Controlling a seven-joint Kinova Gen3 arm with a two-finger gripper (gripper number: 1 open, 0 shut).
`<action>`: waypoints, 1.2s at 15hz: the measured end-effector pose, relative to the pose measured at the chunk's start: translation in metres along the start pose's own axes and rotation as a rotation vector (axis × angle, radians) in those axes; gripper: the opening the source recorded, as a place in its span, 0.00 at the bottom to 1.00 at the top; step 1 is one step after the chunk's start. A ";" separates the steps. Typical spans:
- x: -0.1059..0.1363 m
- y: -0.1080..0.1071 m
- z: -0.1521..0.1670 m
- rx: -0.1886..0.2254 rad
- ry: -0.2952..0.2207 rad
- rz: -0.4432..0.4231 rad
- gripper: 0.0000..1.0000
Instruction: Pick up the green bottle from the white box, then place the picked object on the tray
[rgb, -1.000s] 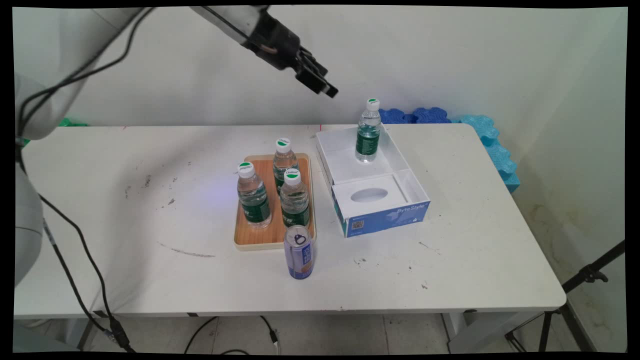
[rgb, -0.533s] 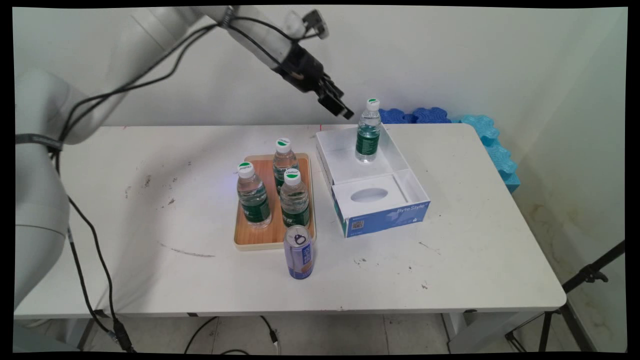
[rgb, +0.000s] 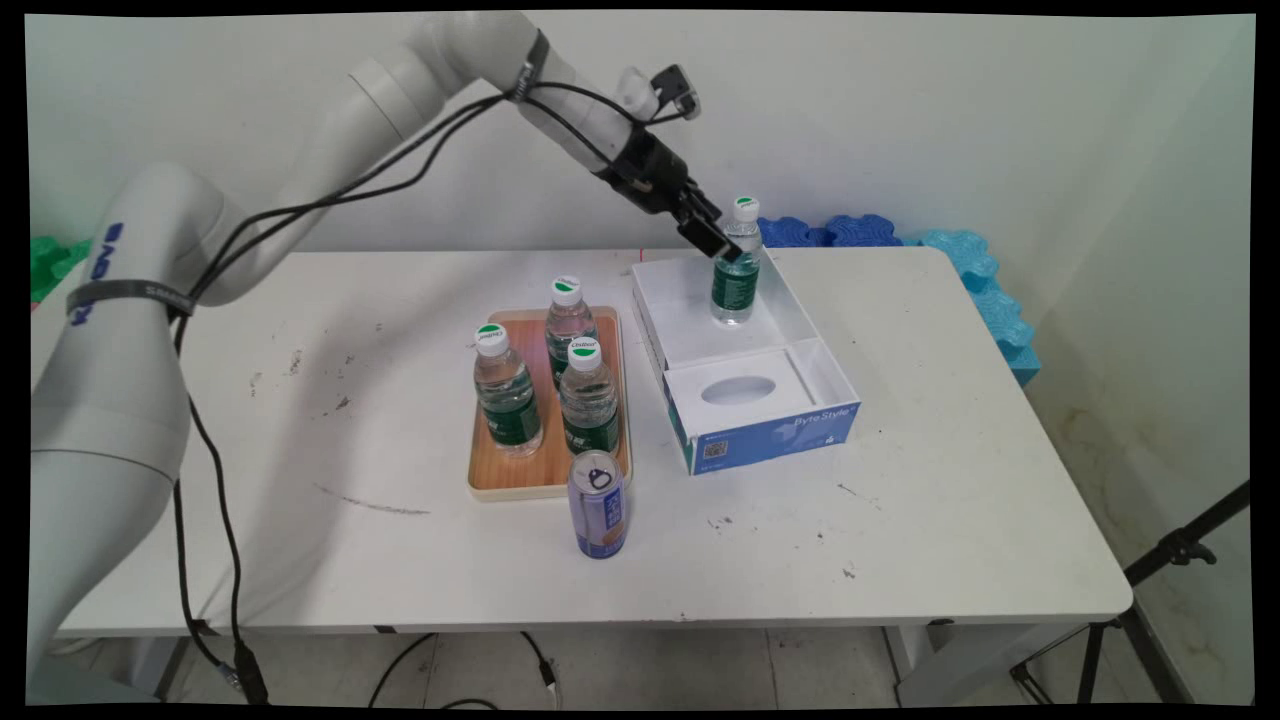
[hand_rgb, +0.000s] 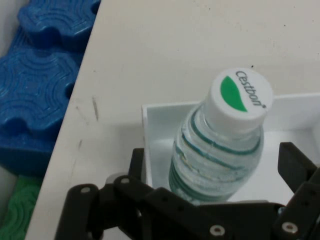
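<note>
A clear water bottle with a green label and white cap stands upright in the far compartment of an open white and blue box. My gripper reaches down from the upper left to the bottle's shoulder. In the hand view the bottle stands between my two fingers, one finger to its left and the other to its right, each with a gap to the bottle. The gripper is open. The box's white wall shows behind the bottle.
A wooden tray left of the box carries three more water bottles. A purple drink can stands in front of the tray. Blue foam pieces line the table's far right edge, and the foam also shows in the hand view.
The arm has come down and to the right from high over the table's back, bringing the gripper from clear of the boxed bottle to around its upper part.
</note>
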 end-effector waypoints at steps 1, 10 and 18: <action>0.000 -0.001 0.006 -0.004 0.003 0.000 1.00; -0.004 -0.003 0.037 -0.026 0.017 0.011 0.00; 0.003 0.001 0.025 -0.022 0.046 0.042 0.00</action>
